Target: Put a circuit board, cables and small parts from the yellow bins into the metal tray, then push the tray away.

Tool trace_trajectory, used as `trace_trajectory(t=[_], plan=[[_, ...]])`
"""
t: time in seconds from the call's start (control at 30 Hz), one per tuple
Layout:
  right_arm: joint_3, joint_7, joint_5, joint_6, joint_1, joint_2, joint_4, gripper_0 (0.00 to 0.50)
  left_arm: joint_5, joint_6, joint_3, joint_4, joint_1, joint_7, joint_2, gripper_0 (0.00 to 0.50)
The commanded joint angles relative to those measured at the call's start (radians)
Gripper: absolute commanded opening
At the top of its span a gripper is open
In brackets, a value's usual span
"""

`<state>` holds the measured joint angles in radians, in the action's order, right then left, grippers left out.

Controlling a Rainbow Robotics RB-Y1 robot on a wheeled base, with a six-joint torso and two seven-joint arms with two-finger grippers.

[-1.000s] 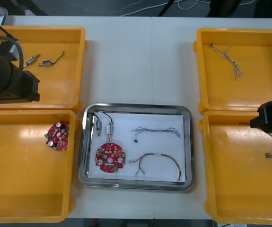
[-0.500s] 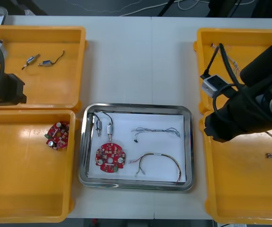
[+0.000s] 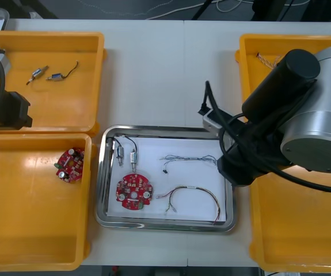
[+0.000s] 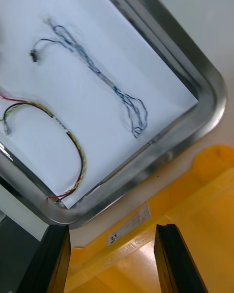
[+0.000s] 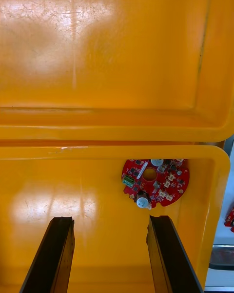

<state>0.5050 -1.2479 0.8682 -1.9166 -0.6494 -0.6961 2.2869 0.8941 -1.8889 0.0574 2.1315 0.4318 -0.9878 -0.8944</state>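
The right gripper (image 4: 109,229) has its fingers (image 4: 168,254) spread wide with nothing between them; beneath them lies the rim of the near right yellow bin (image 4: 195,234). Just beyond the tips runs the right rim of the metal tray (image 4: 204,112). On the tray's white floor, near that rim, lie the blue and white cable (image 4: 97,73) and the red and yellow cable (image 4: 73,146). From the front, a circuit board (image 3: 133,192) and small metal parts (image 3: 126,154) sit on the tray's left side, so I judge the loading done and the push due.

The risks lie in where the fingers come down. Set on the bin's rim, they would snag there; set on the tray's lip, they could tip it and spill the cables. A push from this side, off the tray's middle, would likely swing the tray askew against a neighbouring bin rather than slide it straight; the polished rim may also let the fingers slip.

The left gripper (image 5: 108,219) waits at the table's left, fingers apart and empty, above the near left bin (image 5: 58,195); a spare circuit board (image 5: 155,181) lies just past one fingertip.
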Motion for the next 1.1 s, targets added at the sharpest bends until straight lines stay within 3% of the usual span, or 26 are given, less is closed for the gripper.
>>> trace_trajectory(t=[0.03, 0.5, 0.77, 1.1], plan=[[0.076, -0.059, -0.018, -0.001, -0.070, 0.063, 0.006, 0.500, -0.012, 0.010, 0.025, 0.030, -0.012, -0.035, -0.038, 0.443], [0.330, -0.358, -0.164, 0.152, -0.142, 0.201, -0.152, 0.500, -0.029, 0.013, 0.025, 0.030, -0.015, -0.045, -0.032, 0.500], [0.480, -0.367, -0.247, 0.206, -0.157, 0.248, -0.187, 0.500, -0.032, 0.014, 0.027, 0.030, -0.015, -0.045, -0.032, 0.500], [0.596, -0.358, -0.278, 0.234, -0.157, 0.276, -0.218, 0.500, -0.035, 0.017, 0.025, 0.031, -0.015, -0.045, -0.032, 0.500]])
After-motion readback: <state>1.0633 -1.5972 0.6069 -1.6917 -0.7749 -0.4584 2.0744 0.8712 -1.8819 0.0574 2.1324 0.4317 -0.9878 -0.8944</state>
